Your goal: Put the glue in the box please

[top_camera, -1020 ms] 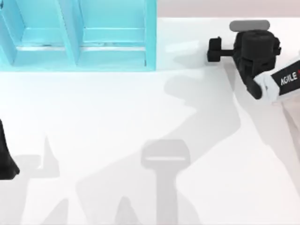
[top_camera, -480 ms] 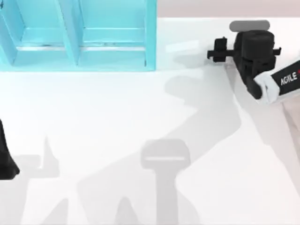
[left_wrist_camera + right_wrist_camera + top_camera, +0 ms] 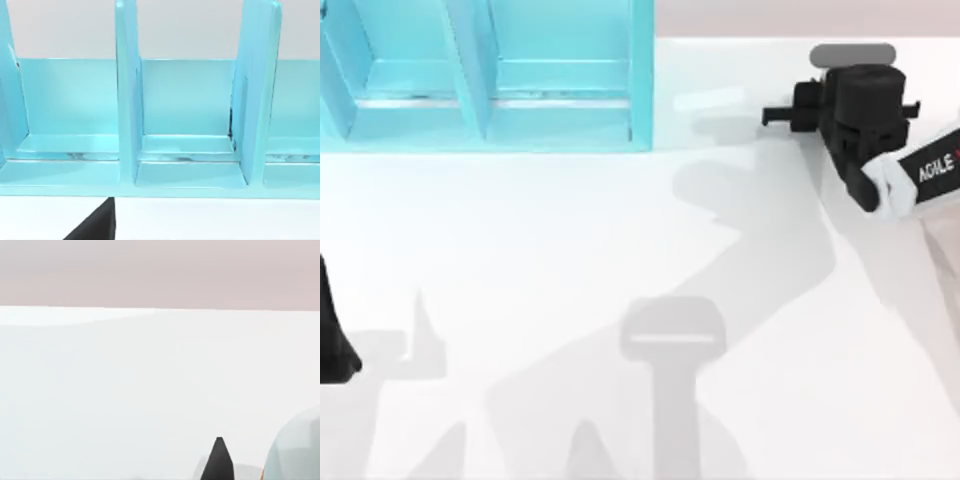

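Note:
The box (image 3: 485, 75) is a teal case with upright dividers at the table's back left. The left wrist view faces its open compartments (image 3: 187, 120). My right gripper (image 3: 790, 112) hovers at the back right, well right of the box. In the right wrist view a dark pointed tip (image 3: 218, 460) rises at the picture's edge beside a pale rounded shape (image 3: 295, 450) with an orange sliver. This looks like part of the glue, and the rest of it is hidden. My left arm (image 3: 332, 340) is parked at the left edge.
The white table (image 3: 570, 230) stretches between the box and the arms, crossed by grey shadows. A grey pill-shaped patch (image 3: 852, 53) lies just behind the right arm. A dark finger (image 3: 95, 227) of the left gripper shows in the left wrist view.
The right gripper's finger has slid a little to the right, closing. The left arm and the box have not moved.

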Robot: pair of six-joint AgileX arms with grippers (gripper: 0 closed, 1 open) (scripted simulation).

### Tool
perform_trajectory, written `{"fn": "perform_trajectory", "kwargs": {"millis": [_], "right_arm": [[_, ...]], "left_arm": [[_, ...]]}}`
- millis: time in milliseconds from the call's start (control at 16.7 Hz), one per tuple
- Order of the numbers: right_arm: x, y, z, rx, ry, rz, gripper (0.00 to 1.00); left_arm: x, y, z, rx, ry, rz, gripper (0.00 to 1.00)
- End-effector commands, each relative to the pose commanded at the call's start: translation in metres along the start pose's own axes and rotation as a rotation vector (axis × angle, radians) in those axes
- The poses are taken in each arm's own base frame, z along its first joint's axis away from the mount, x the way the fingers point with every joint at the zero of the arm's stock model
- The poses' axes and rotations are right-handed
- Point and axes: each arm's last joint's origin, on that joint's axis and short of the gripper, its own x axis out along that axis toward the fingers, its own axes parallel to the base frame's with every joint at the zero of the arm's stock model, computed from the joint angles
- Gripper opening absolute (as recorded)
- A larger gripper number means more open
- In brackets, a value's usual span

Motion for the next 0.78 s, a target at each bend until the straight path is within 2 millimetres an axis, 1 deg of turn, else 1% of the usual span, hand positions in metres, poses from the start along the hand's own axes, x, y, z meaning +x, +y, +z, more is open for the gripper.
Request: {"fn": "perform_trajectory", "kwargs": {"millis": [540, 600, 780], "right_arm": [[-0.001, 0.002, 0.002, 0.002, -0.003, 0.004, 0.0], [-0.001, 0.002, 0.009, 0.005, -0.008, 0.003, 0.0], [-0.009, 0.001, 0.042, 0.01, -0.02, 0.003, 0.0]], "left_arm": [[0.0, 0.0, 0.0, 0.0, 0.0, 0.0, 1.0], [0.0, 0.0, 0.0, 0.0, 0.0, 0.0, 1.0], [0.0, 0.0, 0.0, 0.0, 0.0, 0.0, 1.0]]}}
